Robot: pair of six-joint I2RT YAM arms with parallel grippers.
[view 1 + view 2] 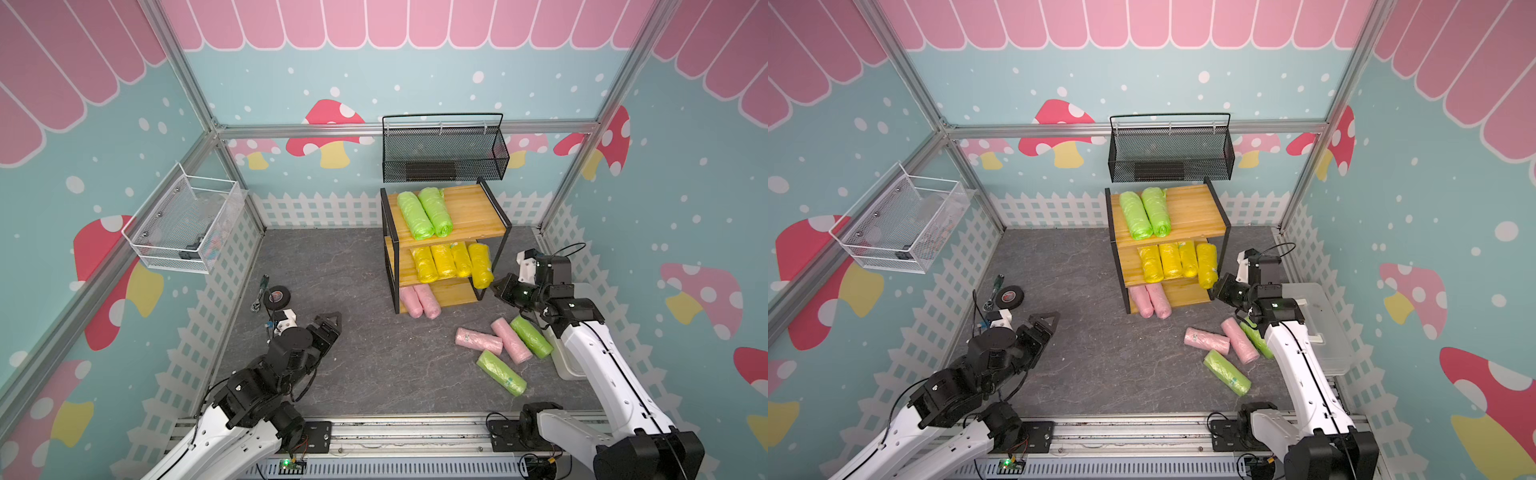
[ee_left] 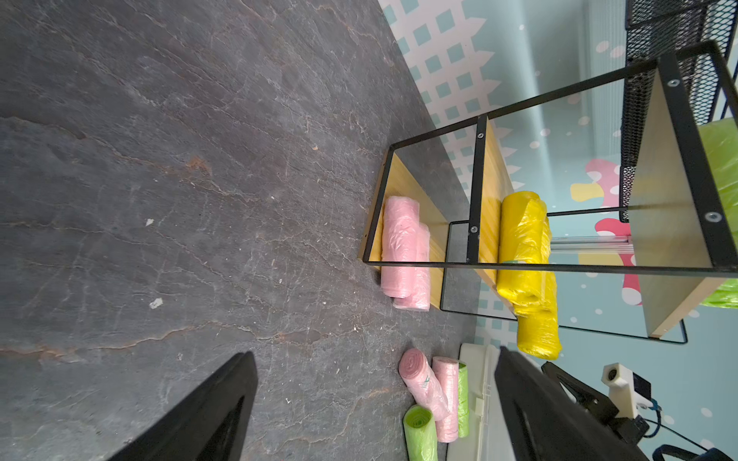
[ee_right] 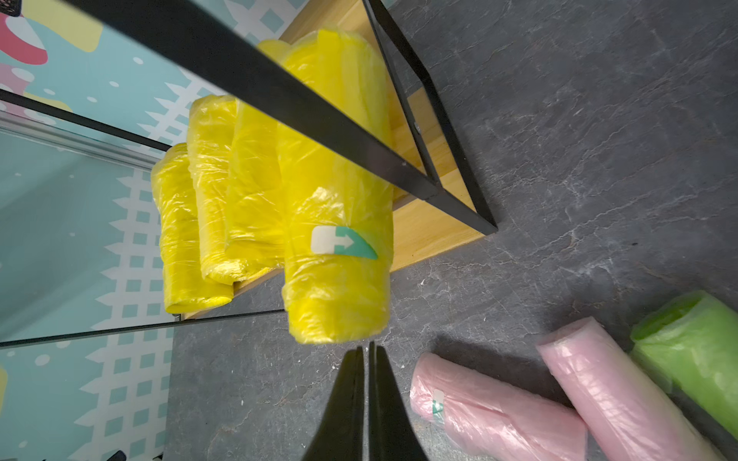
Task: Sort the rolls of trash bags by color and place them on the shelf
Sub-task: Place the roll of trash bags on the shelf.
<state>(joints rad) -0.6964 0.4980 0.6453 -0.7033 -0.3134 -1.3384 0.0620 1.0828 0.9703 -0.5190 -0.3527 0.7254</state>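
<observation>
At the middle tier of the shelf (image 1: 478, 208), the right tool (image 3: 366, 347) is standing with jaws pressed together, empty, tips just beside the overhanging end of the outermost yellow roll (image 3: 339, 295). Any push should be running along the roll's axis, centred on its end face. Its glossy, crinkled film is carrying a white-and-green arrow sticker (image 3: 341, 241). The left tool (image 1: 331, 319) is hanging wide, empty.
</observation>
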